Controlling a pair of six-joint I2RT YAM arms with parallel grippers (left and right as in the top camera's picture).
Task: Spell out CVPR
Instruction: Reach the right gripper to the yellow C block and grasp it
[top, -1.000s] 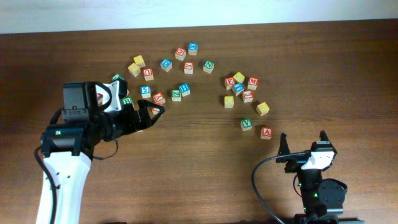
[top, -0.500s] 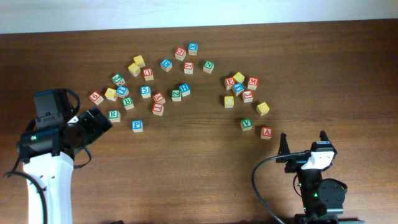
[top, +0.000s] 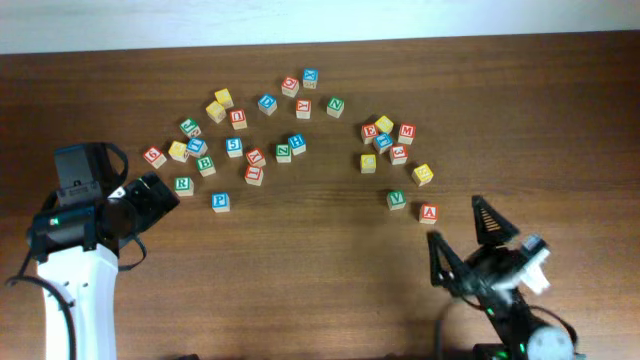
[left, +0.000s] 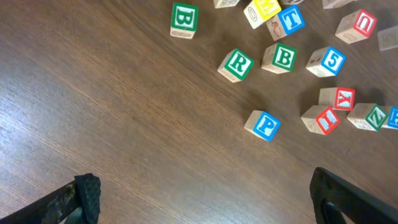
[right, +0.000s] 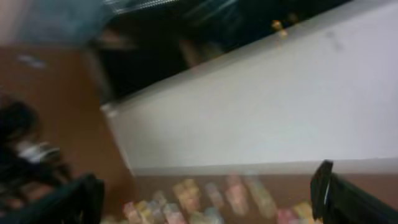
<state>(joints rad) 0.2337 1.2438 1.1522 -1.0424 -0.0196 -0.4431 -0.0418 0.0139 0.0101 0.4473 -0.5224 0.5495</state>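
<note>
Both pincers gape fully and hold nothing: your left gripper (left: 204, 190) sits near left, your right gripper (top: 462, 235) near right. Bring the right one squarely down over the green V (top: 397, 199), clear of the red A (top: 428, 212) just beside it. The blue P (top: 220, 201) and green R (top: 183, 184) lie near the left gripper. I cannot read the C; I count six yellow cubes (top: 368, 162) among roughly twenty-nine.

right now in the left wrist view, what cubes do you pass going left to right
leftmost green B cube → green R cube → blue P cube → blue 5 cube → red U cube; overlapping cubes left out
</note>
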